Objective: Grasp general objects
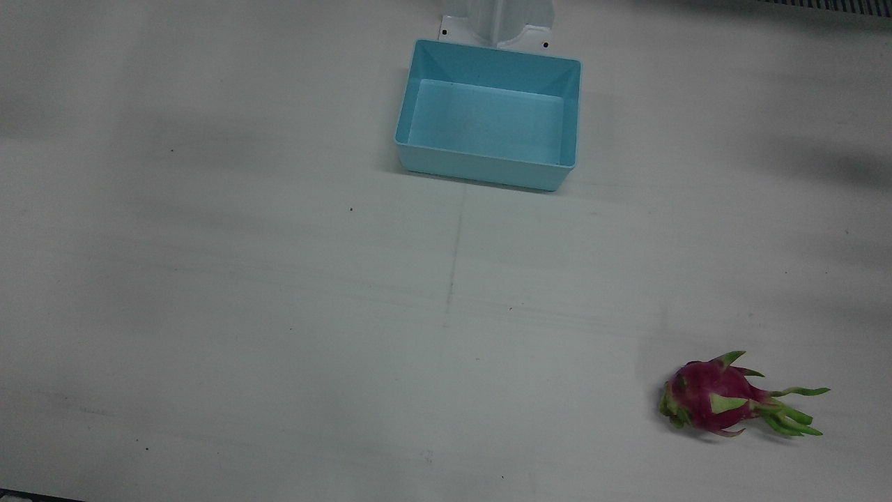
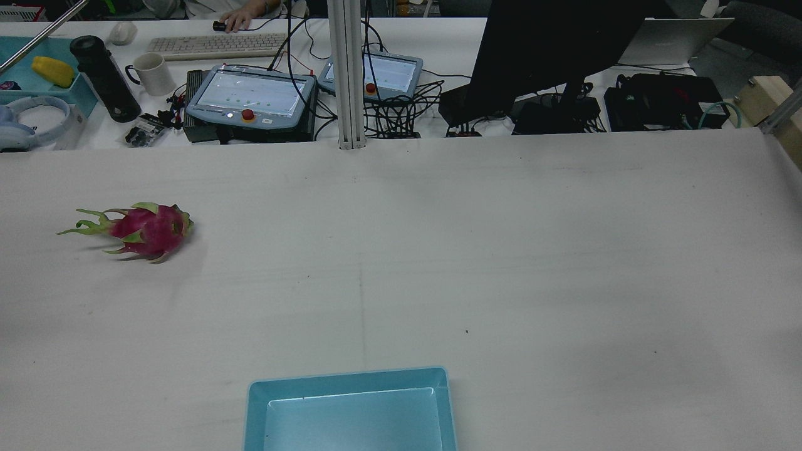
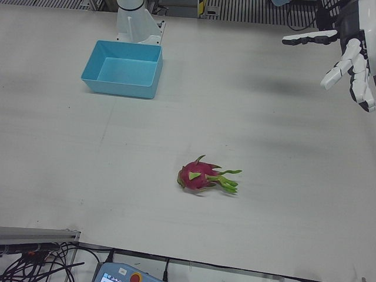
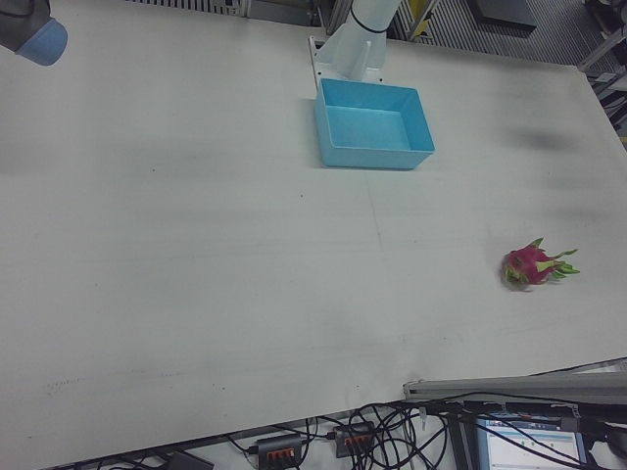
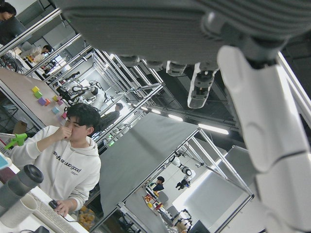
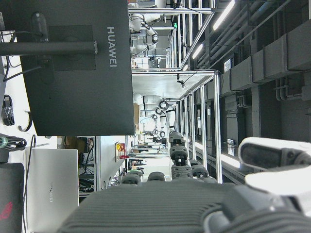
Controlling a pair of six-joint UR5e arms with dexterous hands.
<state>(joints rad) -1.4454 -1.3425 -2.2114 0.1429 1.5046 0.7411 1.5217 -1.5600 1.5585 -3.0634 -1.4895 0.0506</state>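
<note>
On the white table (image 1: 209, 314), far out on the left arm's half: a dragon fruit (image 1: 725, 401) lying on its side, untouched, well apart from the empty blue bin (image 1: 488, 118) near the pedestals. Nothing grasped as yet; by the look of things, the whole of the task still to do — the reach, the closing of fingers, the lift, perhaps a drop into the bin.

High at the edge of the left-front view: the left hand (image 3: 351, 59), fingers spread wide, holding nothing, well clear of the fruit. Pointed upward and outward too, judging by its own camera, filled with ceiling lights and a seated person (image 5: 63, 160) at a desk rather than the table.

Harder to read: the right hand (image 6: 204, 206). Seen only from its own camera, as a grey palm and pale fingertips at the frame's edge, nothing visibly in its hold, aimed at a dark monitor (image 6: 68, 68); fully open. Absent from the table views, save perhaps for a blue-grey arm segment (image 4: 29, 34) cut off at the corner of the right-front view.
</note>
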